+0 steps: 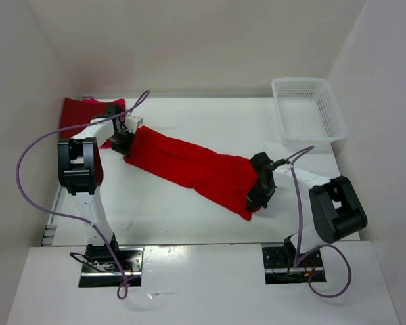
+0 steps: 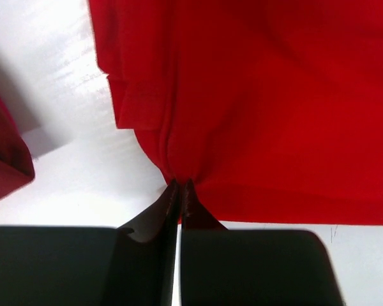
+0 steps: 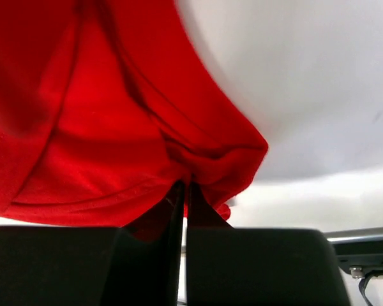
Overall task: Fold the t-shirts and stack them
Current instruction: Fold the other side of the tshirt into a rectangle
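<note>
Firmly in L+R pincers [image 2: 180,184] [image 3: 184,184]: red tee [image 1: 189,169]

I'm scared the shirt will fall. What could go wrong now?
The left gripper and right gripper each pinch only a small bunch of the bright red t-shirt, so it may slip free when pulled. The darker t-shirt lies close by the left gripper and could get dragged.
</note>
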Motion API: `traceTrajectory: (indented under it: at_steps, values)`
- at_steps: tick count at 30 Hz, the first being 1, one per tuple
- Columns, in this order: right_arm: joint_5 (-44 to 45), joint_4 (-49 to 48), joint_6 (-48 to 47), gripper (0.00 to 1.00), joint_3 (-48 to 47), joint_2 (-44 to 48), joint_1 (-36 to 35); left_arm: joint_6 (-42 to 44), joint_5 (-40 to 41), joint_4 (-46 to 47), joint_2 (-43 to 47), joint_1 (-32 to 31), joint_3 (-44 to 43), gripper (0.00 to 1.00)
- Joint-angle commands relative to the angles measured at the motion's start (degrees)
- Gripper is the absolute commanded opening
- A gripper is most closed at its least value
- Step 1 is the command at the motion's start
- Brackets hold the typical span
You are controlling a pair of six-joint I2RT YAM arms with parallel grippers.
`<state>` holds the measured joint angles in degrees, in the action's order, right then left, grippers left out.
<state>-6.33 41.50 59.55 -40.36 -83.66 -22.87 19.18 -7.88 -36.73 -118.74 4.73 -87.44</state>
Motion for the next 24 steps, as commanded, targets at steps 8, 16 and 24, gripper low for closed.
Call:
traceTrajectory:
  at_steps: [8,16,24]
  values:
    - [7.8,-2.6,-17.1,0.0,-14.8,-9.9,16.1,3.5,3.7,-4.8,8.3,0.6,10.5,0.0]
    - [11.0,1.0,-23.2,0.47,-20.7,-10.7,19.4,4.6,4.7,-9.2,16.6,0.6,16.8,0.61]
    - [12.1,5.1,-23.3,0.61,-21.1,-3.9,19.4,1.9,11.0,-11.3,24.2,0.6,10.3,0.83]
